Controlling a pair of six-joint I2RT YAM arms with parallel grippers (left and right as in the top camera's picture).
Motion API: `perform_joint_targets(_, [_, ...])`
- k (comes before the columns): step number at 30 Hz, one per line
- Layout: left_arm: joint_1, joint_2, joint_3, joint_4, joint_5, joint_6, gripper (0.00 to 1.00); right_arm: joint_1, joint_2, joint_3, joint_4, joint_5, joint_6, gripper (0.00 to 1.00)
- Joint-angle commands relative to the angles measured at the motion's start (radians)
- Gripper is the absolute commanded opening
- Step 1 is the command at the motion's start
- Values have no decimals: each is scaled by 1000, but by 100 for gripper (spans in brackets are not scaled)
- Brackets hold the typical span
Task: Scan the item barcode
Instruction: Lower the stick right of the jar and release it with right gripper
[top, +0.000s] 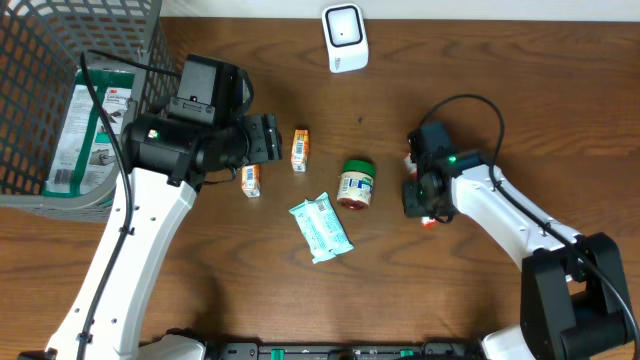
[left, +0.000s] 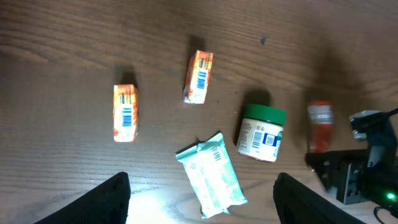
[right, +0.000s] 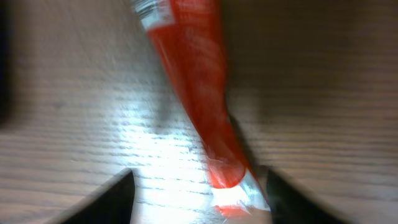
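Quick rundown of the setup: the red tube lies flat on the tabletop, right side, directly under the right pincer; in the right wrist view the frame is pretty blurry, but the two fingers stand wide apart on either side of the tube's lower end, with bare wood showing between the tube and the nearer-left finger, so that pincer is released and not grasping it; the tube runs diagonally, its crimped end closest to the other finger.

The left pincer hangs over the middle-left of the tabletop, also spread wide with nothing in it; its wrist camera looks down on the whole spread of items.

Other stuff on the wood: a green-lidded jar lying on its side just left of the right arm; a pale teal wipes packet below and left of the jar; two small orange boxes, one up beside the left pincer and one further left, both barcode side up in the left wrist view.

The white scanner sits at the far edge, top centre, well apart from the tube; a wire basket in the far-left corner holds a green and white package.
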Motion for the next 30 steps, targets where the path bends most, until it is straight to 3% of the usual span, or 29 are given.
perform_joint_targets(1, [-3,1,3,-3,-10,14,74,11,-1,-14,-4,13,-76,1])
perform_joint_targets(3, [-3,2,3,-3,-10,13,74,10,-1,1,-32,20,-90,1])
perform_joint_targets(4, [-3,3,3,-3,-10,13,74,9,-1,12,-50,24,-89,12])
perform_joint_targets(5, [-3,3,3,-3,-10,13,74,8,-1,21,-63,24,-89,72])
perform_joint_targets(6, [-3,4,3,-3,-10,13,74,8,-3,31,-78,24,-89,99])
perform_joint_targets(16, [-3,4,3,-3,-10,14,74,7,-3,90,-126,24,-101,99])
perform_joint_targets(17, [-3,4,3,-3,-10,14,74,7,-3,98,-129,24,-101,94])
perform_joint_targets(18, [-3,4,3,-3,-10,14,74,7,-3,105,-129,24,-101,59])
perform_joint_targets(19, [-3,4,3,-3,-10,14,74,7,-3,107,-126,24,-101,12])
perform_joint_targets(20, [-3,4,3,-3,-10,14,74,6,-3,108,-123,23,-100,1])
perform_joint_targets(30, [-3,4,3,-5,-10,13,74,-13,-2,98,-62,-56,-100,1])
